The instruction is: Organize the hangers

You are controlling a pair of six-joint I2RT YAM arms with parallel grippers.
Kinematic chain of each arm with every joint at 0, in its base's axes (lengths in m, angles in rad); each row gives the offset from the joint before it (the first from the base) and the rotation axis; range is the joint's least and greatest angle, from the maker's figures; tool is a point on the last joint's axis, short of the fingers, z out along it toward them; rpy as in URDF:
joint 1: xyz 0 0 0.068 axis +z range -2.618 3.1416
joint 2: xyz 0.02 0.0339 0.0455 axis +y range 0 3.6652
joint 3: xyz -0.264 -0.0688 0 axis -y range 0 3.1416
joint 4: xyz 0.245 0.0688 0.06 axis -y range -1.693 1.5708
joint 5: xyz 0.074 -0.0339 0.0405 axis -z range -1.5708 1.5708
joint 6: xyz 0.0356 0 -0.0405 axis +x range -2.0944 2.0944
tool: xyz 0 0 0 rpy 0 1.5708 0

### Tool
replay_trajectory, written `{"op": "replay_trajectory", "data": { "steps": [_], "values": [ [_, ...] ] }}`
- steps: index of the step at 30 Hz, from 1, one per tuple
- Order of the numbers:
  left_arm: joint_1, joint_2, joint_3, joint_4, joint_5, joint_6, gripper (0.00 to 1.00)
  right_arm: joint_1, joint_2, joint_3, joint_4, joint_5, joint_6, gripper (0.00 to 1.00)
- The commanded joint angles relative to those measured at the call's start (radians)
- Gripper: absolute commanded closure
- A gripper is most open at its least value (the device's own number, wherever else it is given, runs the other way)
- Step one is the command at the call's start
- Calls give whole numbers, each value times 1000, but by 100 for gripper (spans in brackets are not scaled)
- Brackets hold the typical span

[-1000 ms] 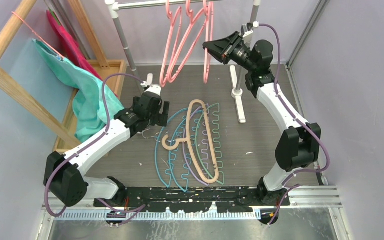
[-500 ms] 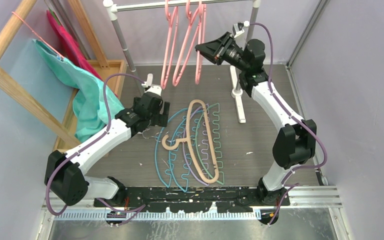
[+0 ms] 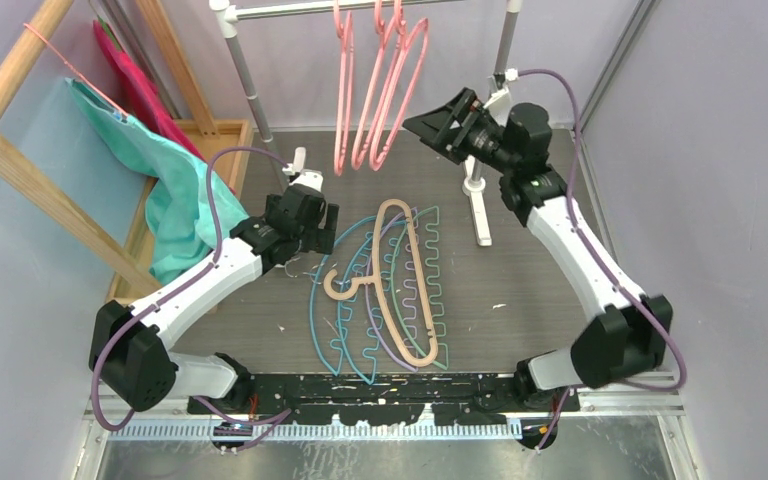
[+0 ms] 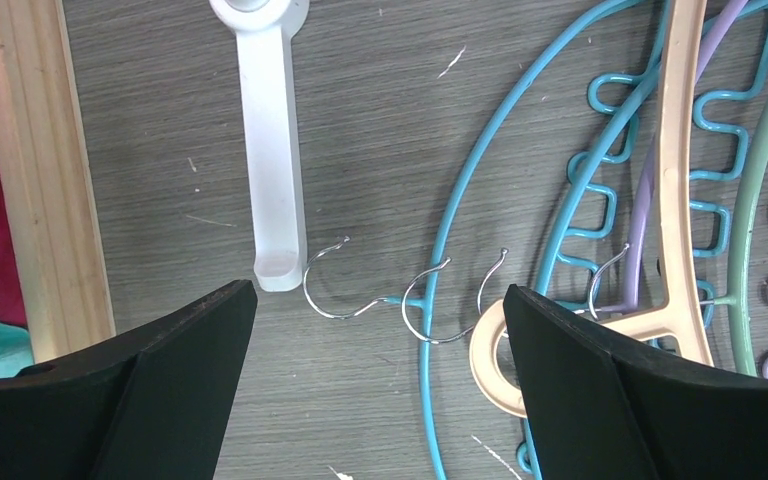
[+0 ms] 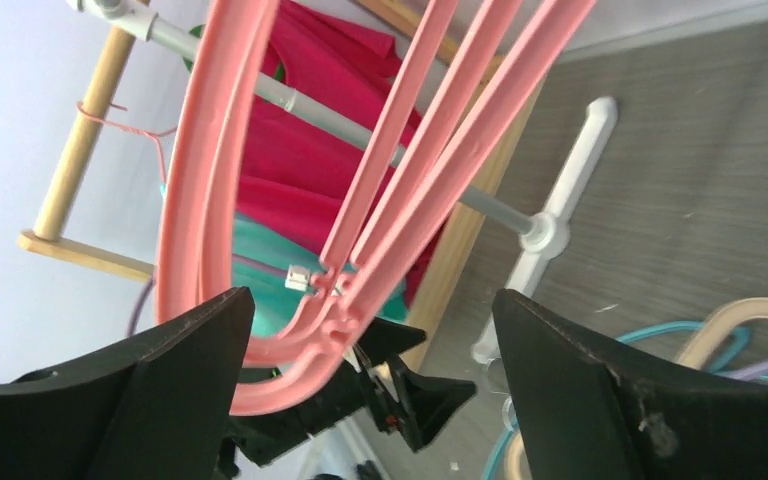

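Note:
Three pink hangers (image 3: 375, 90) hang on the garment rail at the back. My right gripper (image 3: 432, 125) is open just right of their lower ends; in the right wrist view the pink hangers (image 5: 400, 160) pass in front of the open right gripper (image 5: 370, 330), nearer the left finger, not clamped. A beige hanger (image 3: 405, 290) lies on several thin blue, teal, purple and green hangers (image 3: 325, 320) on the floor. My left gripper (image 3: 308, 240) is open above their wire hooks. The left wrist view shows a blue hanger (image 4: 460, 200), the beige hanger (image 4: 680, 150) and the empty left gripper (image 4: 380, 340).
The white-and-steel garment rail (image 3: 250, 90) has feet on the floor (image 4: 270, 150) (image 3: 480, 215). A wooden frame rack (image 3: 20, 160) with a teal cloth (image 3: 175, 200) and a red cloth (image 3: 140, 90) stands at left. Grey walls close in both sides.
My right arm has swung out to the right and its gripper has dropped back from the pink hangers, the rightmost of which has swung left. The left arm has not moved.

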Motion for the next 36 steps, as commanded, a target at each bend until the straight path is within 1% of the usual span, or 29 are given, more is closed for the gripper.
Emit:
{"op": "replay_trajectory", "data": {
  "steps": [1,4,6,7,8,9,10,11,13,14,16,18,19,23,28,34,36],
  "values": [
    [4,-26,30,9,-26,10,2,8,-156,-27,-162,129,-238,2],
    [4,-17,24,17,-24,7,2,42,-243,-114,-274,220,-361,1],
    [4,-4,24,21,-20,4,2,102,-296,-190,-342,305,-450,3],
    [5,3,25,23,-18,4,2,153,-321,-232,-377,357,-486,5],
    [4,11,25,25,-17,4,2,212,-340,-272,-412,442,-517,7],
    [5,16,27,24,-18,5,2,270,-361,-312,-442,487,-544,9],
    [5,24,30,24,-17,5,2,335,-381,-353,-465,583,-568,11],
    [5,31,32,22,-17,5,2,393,-395,-396,-478,633,-585,12],
    [5,44,33,26,-12,2,2,509,-404,-478,-498,676,-600,17],
    [5,49,34,30,-8,1,2,534,-399,-496,-504,681,-598,21],
    [5,65,33,36,1,-6,2,623,-380,-541,-510,694,-584,28],
    [5,77,32,39,9,-13,2,690,-359,-567,-495,718,-567,33],
    [5,82,32,37,10,-18,2,718,-346,-576,-479,725,-562,34],
    [6,90,34,27,5,-28,2,778,-279,-578,-444,744,-553,36],
    [10,83,37,-10,1,-46,2,803,-188,-561,-398,708,-551,37],
    [15,42,9,-34,-3,-62,2,814,-115,-592,-342,692,-530,39],
    [16,36,3,-34,-4,-62,2,814,-92,-592,-332,680,-528,42]
  ]
}}
